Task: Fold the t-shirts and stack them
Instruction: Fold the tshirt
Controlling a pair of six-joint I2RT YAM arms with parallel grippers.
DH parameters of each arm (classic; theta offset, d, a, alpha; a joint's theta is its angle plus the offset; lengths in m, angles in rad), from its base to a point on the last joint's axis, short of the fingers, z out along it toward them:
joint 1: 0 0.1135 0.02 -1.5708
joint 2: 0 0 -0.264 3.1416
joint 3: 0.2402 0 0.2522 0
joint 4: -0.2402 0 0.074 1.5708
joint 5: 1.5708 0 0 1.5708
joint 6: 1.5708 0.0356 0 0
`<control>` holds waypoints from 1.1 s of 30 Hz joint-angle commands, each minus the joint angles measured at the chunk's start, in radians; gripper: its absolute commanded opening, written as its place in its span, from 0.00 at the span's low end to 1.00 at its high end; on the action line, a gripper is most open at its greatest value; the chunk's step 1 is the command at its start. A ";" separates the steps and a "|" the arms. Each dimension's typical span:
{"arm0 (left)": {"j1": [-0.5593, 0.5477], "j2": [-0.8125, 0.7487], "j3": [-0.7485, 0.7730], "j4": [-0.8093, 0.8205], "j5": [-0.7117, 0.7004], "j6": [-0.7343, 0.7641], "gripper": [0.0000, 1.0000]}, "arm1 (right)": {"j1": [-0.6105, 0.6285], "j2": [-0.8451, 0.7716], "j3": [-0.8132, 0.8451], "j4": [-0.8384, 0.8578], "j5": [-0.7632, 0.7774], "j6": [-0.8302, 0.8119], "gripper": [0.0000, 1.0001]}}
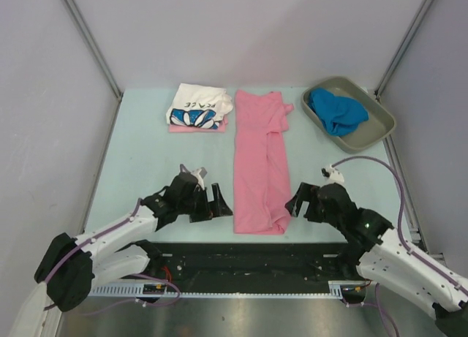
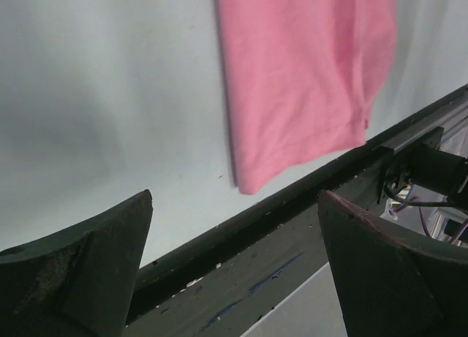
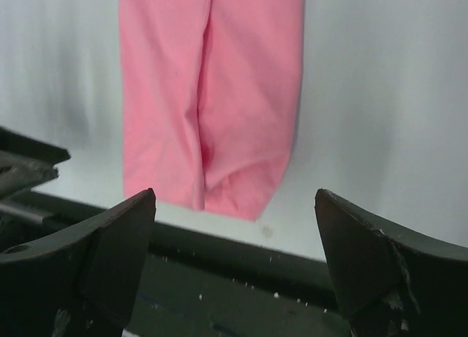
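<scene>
a long pink t-shirt point(image 1: 259, 165) lies flat down the middle of the pale table point(image 1: 146, 154), folded into a narrow strip, collar toward the far side and hem at the near edge, just short of the black rail point(image 1: 248, 253). the two arms flank that hem: the left gripper point(image 1: 219, 203) sits just beside the strip's left edge and the right gripper point(image 1: 296, 204) just beside its right edge, neither one touching the cloth. both pairs of jaws are spread wide with nothing between them. from the left wrist camera, the pink hem point(image 2: 300, 81) lies ahead and to the right of the parted fingers point(image 2: 95, 264), its lower corner near the rail. from the right wrist camera, the hem point(image 3: 212, 96) lies straight ahead of the gap, a little left of centre, with a soft crease running up the cloth. at the far left of the table a folded white printed t-shirt point(image 1: 197, 107) rests on top of a second pink t-shirt point(image 1: 197, 128), well apart from both arms. at the far right a blue t-shirt point(image 1: 336, 110) lies bunched inside a grey-olive tray point(image 1: 376, 129).
</scene>
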State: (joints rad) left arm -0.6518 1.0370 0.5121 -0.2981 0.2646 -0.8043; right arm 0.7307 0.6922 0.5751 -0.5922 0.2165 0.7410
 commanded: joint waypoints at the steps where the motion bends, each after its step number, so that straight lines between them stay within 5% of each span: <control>1: -0.022 -0.040 -0.102 0.152 -0.021 -0.102 0.99 | 0.094 -0.124 -0.124 -0.075 -0.048 0.224 0.94; 7: -0.077 0.079 -0.152 0.293 -0.030 -0.162 0.97 | 0.242 -0.053 -0.202 0.011 0.038 0.371 0.94; 11: -0.078 0.233 -0.139 0.390 -0.002 -0.161 0.94 | 0.251 0.038 -0.225 0.087 0.046 0.385 0.94; 18: -0.080 0.242 -0.135 0.378 0.013 -0.168 0.87 | 0.256 0.040 -0.201 0.111 0.052 0.344 0.91; 25: -0.081 0.135 -0.096 0.246 -0.024 -0.124 0.87 | 0.317 0.203 0.059 -0.098 0.231 0.124 0.85; 33: -0.081 0.138 -0.133 0.258 -0.013 -0.130 0.87 | 0.472 0.498 0.181 -0.329 0.428 0.245 0.62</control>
State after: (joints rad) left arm -0.7265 1.1801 0.3946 -0.0334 0.2646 -0.9497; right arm 1.1469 1.0988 0.7166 -0.7567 0.4999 0.9043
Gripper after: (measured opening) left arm 0.872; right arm 0.653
